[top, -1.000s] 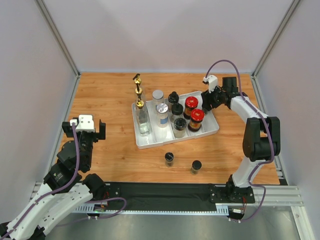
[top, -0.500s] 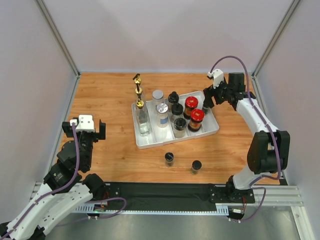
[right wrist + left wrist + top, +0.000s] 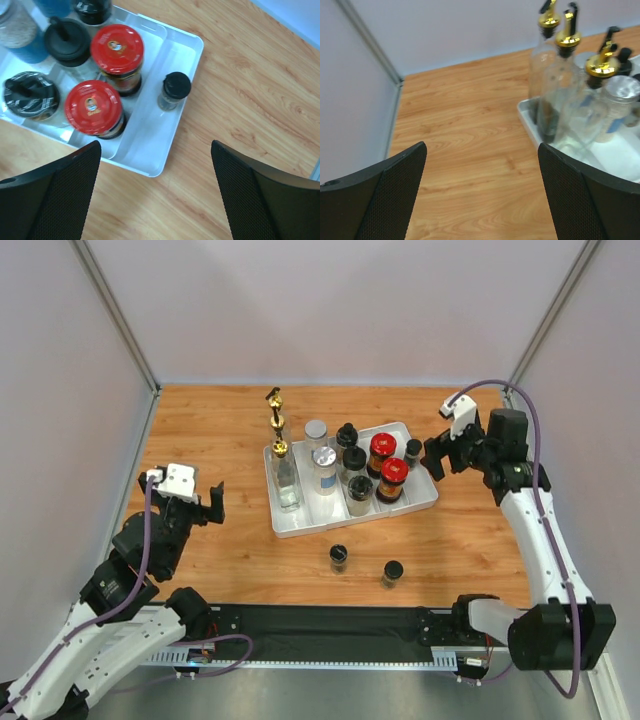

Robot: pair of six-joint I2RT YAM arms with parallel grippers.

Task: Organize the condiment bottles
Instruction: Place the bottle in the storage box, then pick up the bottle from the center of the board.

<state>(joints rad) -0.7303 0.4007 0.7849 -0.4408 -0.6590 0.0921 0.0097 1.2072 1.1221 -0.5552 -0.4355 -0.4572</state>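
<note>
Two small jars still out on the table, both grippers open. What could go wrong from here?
1. The left loose jar and right loose jar are small and narrow; a wide-open right gripper closing off-centre may tip one.
2. The spouted bottles stand tall at the tray's left side; the left gripper reaching in could clip a spout.
3. The lone jar has slack in its compartment; a bumped tray may topple it.

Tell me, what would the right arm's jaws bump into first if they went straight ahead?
Probably the white tray: the open right jaws aim down at its end compartment, beside the small black-capped jar standing there. Depth is unclear, so the jar might come first.
</note>
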